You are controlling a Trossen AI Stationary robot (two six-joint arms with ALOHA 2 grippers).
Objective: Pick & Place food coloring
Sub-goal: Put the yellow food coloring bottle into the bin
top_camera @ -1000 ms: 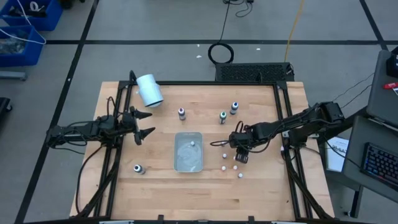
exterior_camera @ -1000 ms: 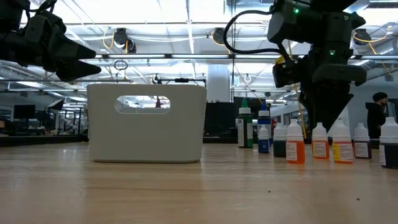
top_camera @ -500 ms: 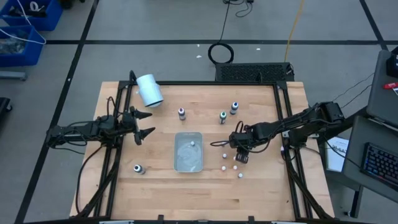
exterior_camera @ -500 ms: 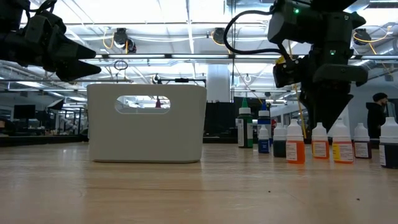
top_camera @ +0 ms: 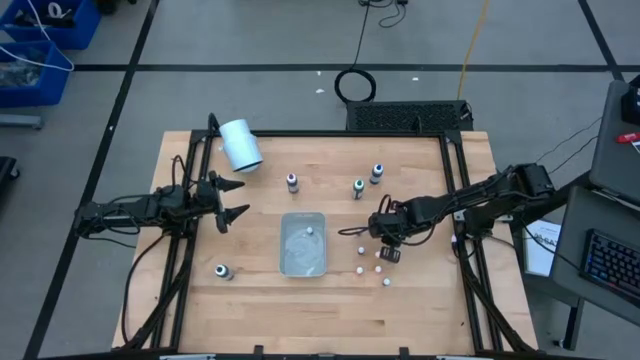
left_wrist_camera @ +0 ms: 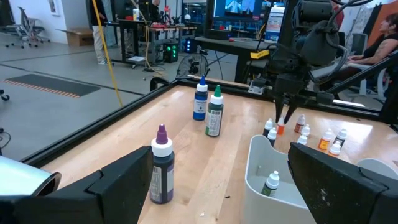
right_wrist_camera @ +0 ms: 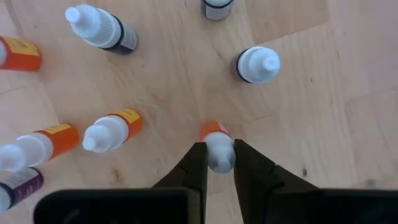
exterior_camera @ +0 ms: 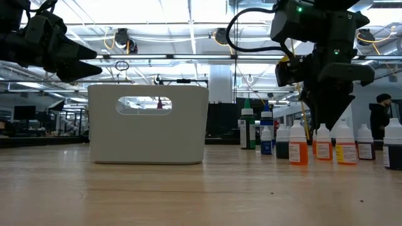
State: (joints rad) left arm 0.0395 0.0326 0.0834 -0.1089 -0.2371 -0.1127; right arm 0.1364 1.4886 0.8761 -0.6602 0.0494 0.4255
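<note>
A little orange food coloring bottle (right_wrist_camera: 217, 142) stood among other small bottles right of the tabletop's (top_camera: 420, 310) middle. The right gripper's (right_wrist_camera: 218, 163) fingers squeezed its white cap. The left gripper (top_camera: 232, 199) hung wide open, holding nothing, near the left edge.

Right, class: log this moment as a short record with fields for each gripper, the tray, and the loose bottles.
right gripper: fingers closed around the white cap of an orange bottle standing on the table
left gripper: open, raised at the table's left side, holding nothing
tray: off-white, mid-table, one small bottle inside
loose bottles: cluster standing around the right gripper; purple-topped bottle apart
</note>
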